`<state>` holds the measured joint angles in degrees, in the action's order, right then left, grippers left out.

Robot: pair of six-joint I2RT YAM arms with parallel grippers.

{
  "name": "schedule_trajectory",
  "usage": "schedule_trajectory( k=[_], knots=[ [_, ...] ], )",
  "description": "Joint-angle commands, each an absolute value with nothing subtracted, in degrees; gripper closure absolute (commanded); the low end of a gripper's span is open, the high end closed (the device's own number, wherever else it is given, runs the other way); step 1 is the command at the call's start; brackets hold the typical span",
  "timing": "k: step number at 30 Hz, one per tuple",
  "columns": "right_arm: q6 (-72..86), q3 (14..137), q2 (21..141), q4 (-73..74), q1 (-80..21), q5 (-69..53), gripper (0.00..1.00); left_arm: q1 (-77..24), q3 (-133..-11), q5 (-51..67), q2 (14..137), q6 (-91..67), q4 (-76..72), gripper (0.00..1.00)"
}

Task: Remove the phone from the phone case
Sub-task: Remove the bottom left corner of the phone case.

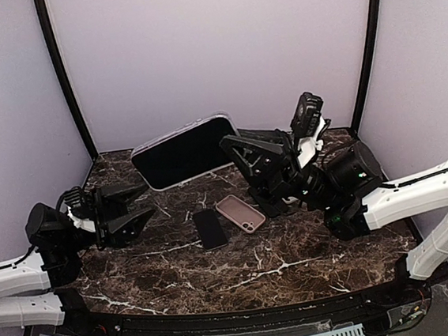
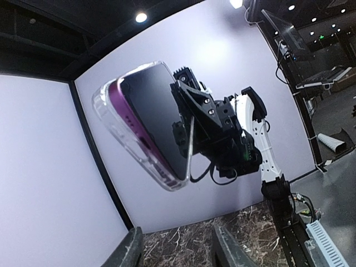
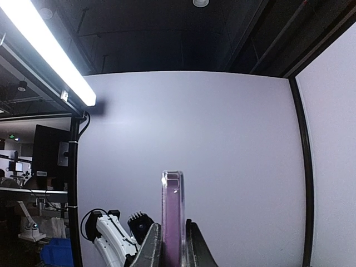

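- Top external: right claw [image 1: 235,148] clamped the phone [image 1: 183,152], held aloft just beyond its tips, not yet out of the phone case [image 2: 107,114].
- Left claw [image 1: 138,205] gaped empty, well apart; extraction remained.

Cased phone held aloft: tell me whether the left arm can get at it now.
Probably yes. The right gripper pinches the cased phone at one end; its other end juts free toward the left gripper, jaws parted, nothing between them.
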<state>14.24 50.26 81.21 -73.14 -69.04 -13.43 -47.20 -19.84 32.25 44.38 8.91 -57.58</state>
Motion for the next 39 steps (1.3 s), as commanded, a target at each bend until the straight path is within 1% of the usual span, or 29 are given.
schedule_trajectory(
  k=[1,5,10,16,30,39],
  knots=[
    [17.9,53.6,81.5,-81.1,-68.9,-12.4,1.00,-47.3,-22.4,33.9,45.9,3.2,-65.9,0.59],
    [19.4,54.2,82.8,-82.2,-68.8,-12.4,1.00,-47.3,-24.4,36.8,47.8,2.0,-66.2,0.61],
    [19.2,54.7,83.6,-82.6,-68.9,-12.8,1.00,-47.3,-25.6,39.3,49.1,1.4,-66.7,0.70],
    [19.7,55.1,84.7,-82.6,-68.9,-13.6,1.00,-47.3,-27.0,41.9,49.6,1.1,-65.4,0.73],
    [20.2,54.9,85.7,-82.8,-68.9,-15.0,1.00,-47.3,-27.0,41.8,50.4,1.0,-65.7,0.79],
    [22.1,54.8,86.0,-82.4,-68.9,-15.0,1.00,-47.3,-27.1,43.3,50.2,3.1,-63.9,0.91]
  ],
)
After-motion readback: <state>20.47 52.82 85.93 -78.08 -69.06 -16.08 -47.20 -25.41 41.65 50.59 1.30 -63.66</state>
